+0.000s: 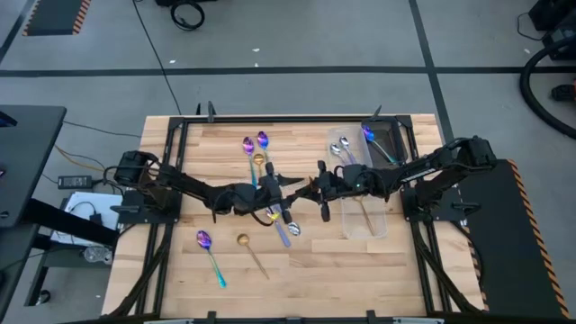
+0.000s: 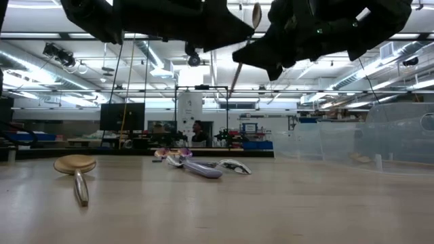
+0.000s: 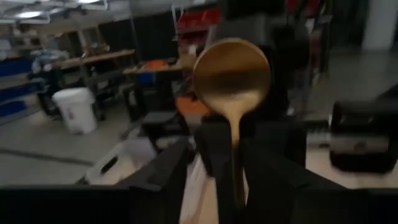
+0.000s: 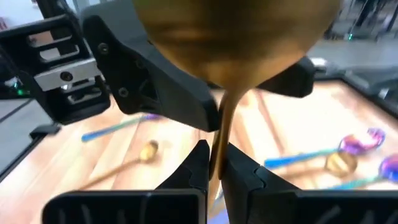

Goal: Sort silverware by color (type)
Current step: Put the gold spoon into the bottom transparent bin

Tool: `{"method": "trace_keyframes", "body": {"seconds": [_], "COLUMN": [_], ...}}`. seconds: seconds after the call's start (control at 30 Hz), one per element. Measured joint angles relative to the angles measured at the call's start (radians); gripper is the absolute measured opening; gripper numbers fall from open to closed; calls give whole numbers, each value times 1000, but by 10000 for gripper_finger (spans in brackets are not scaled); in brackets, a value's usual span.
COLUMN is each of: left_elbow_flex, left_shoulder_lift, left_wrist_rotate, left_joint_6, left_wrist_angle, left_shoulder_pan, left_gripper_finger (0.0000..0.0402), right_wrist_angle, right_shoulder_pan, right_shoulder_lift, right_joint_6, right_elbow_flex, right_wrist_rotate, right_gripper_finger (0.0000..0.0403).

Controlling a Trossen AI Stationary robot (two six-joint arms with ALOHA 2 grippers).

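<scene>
The gold spoon [image 4: 231,37] fills the right wrist view, blurred, its bowl cut off at the frame edge — its handle tip vanishes between that hand's fingers [image 4: 244,177]. From above, both hands hide most of it.

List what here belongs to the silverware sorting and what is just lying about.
Job:
- gold spoon, up in the right gripper
- purple-blue spoons
- second gold spoon, on the table
- silver spoons
- clear containers

Lying about:
- cables beside the table
</scene>
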Motion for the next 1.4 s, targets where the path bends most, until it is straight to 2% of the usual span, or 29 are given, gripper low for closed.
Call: {"method": "trace_keyframes", "body": {"seconds": [0.17,0.33,0.5,0.8,1.1,1.4], "left_elbow_flex": [0,-1,-1,-1,-1,-1], "left_shoulder_lift": [0,-26,-77,-76,-76,-76], "left_wrist_rotate": [-52,-53,-54,-50,-50,-51], "left_joint_6": [-79,-214,-242,-236,-240,-240], "left_wrist_angle": [-158,-346,-453,-509,-529,-531], "left_shoulder_pan": [-35,-43,-47,-63,-61,-61], "left_gripper_finger": [192,188,182,181,181,181], "right_wrist_angle": [-125,-281,-424,-749,-1129,-1407], "right_shoulder_pan": [0,0,-3,-3,-2,-2], "right_shoulder_lift": [-1,-61,-156,-307,-325,-327], "right_joint_6": [52,107,186,306,435,517], "right_elbow_flex": [0,0,0,27,117,148], "right_wrist_rotate": [-3,-3,-2,1,27,-82], "right_gripper_finger": [30,30,31,31,32,32]}}
